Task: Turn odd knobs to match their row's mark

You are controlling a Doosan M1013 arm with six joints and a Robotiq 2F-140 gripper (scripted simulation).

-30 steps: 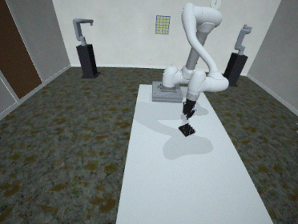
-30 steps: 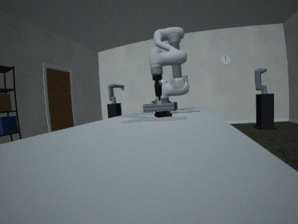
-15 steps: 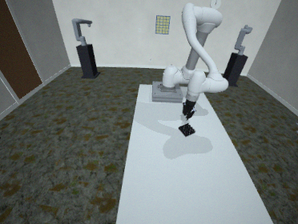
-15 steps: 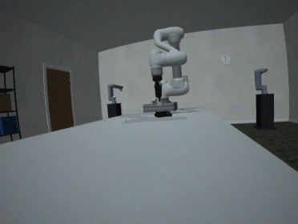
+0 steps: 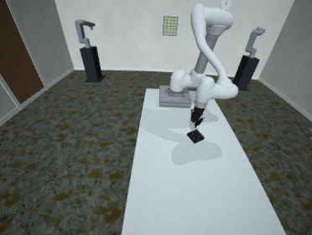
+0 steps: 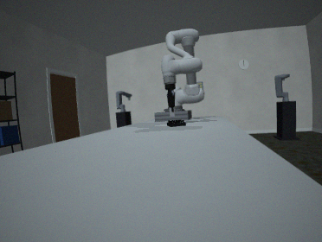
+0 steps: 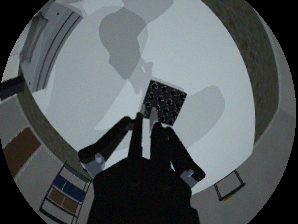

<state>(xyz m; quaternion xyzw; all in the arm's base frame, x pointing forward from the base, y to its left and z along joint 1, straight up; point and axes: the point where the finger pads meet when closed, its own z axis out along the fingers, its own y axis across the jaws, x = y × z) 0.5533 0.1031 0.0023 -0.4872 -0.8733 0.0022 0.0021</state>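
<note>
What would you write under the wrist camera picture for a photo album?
Gripper fingers nearly closed, reaching down at the near edge of the small black knob box on the white table.

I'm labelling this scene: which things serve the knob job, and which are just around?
Job: small black square knob box; white six-joint arm; its black end effector, nearly shut above the box.

Around: two grey idle arms on black pedestals; yellow wall poster; round clock.
</note>
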